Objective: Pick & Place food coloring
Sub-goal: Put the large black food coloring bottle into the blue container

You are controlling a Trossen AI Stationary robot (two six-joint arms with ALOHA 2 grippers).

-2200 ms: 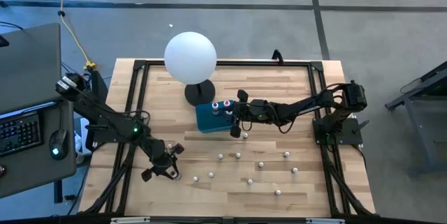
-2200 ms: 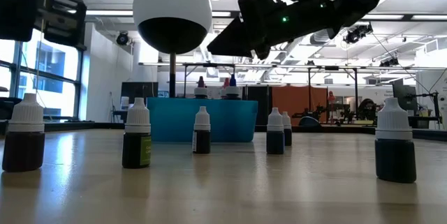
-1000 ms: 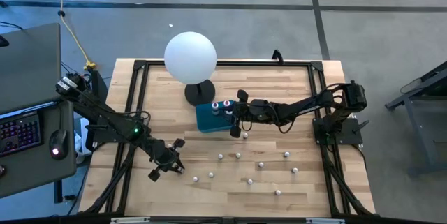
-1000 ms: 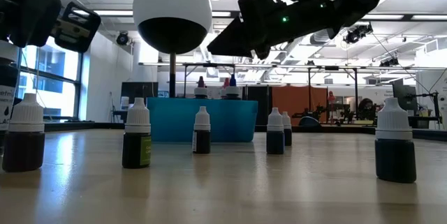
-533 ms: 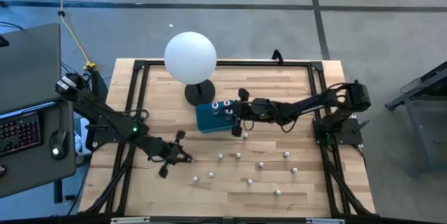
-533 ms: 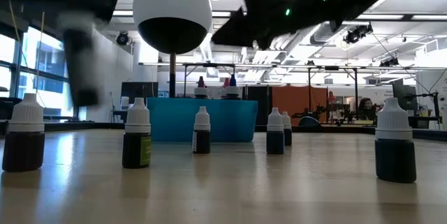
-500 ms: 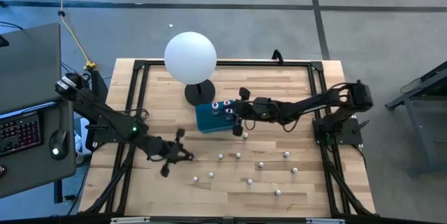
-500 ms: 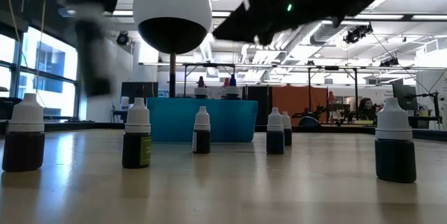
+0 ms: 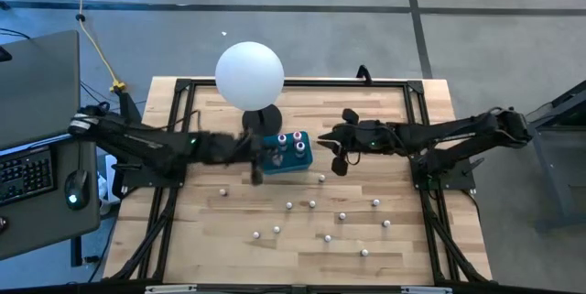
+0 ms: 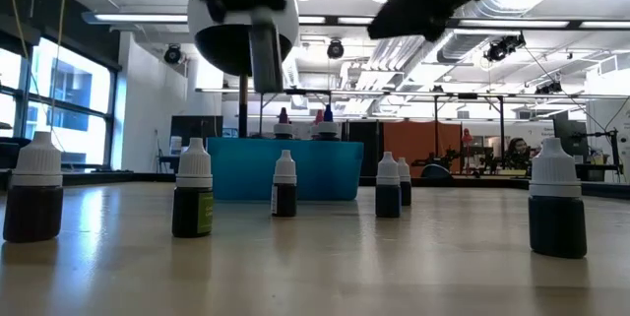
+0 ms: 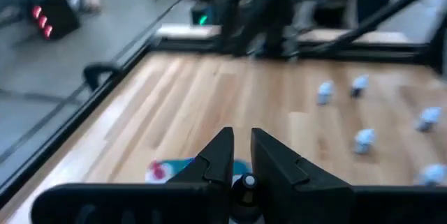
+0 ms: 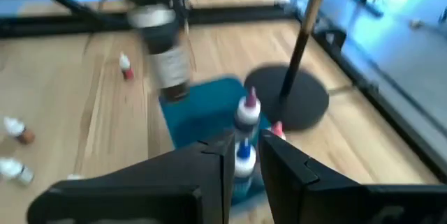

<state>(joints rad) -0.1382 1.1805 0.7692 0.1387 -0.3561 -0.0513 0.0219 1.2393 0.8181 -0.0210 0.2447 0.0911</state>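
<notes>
My left gripper (image 9: 256, 164) is shut on one food coloring bottle (image 12: 166, 60). It is raised above the table at the left side of the teal box (image 9: 286, 155). The bottle shows blurred in the low view (image 10: 264, 55). My right gripper (image 9: 335, 158) hangs just right of the box, its fingers (image 12: 279, 165) a little apart with nothing between them. A few capped bottles (image 12: 246, 109) stand inside the box. Several more bottles (image 9: 311, 204) stand upright on the table's near half. My left gripper pinches the bottle at its cap end (image 11: 244, 182) between its two fingers. The bottle hangs upright below the fingers with its white cap (image 12: 150, 18) up and its dark body down. It is lifted clear of the table beside the box.
A large white ball lamp (image 9: 249, 74) on a dark round base (image 9: 261, 120) stands just behind the box. A black frame runs along the table's edges. A desk with a keyboard (image 9: 23, 175) stands left of the table.
My left gripper has swung from the table's near left, up and toward the far right, to the left side of the teal box. It carries the bottle clear of the table. My right gripper has drawn back from over the box toward the table's right edge.
</notes>
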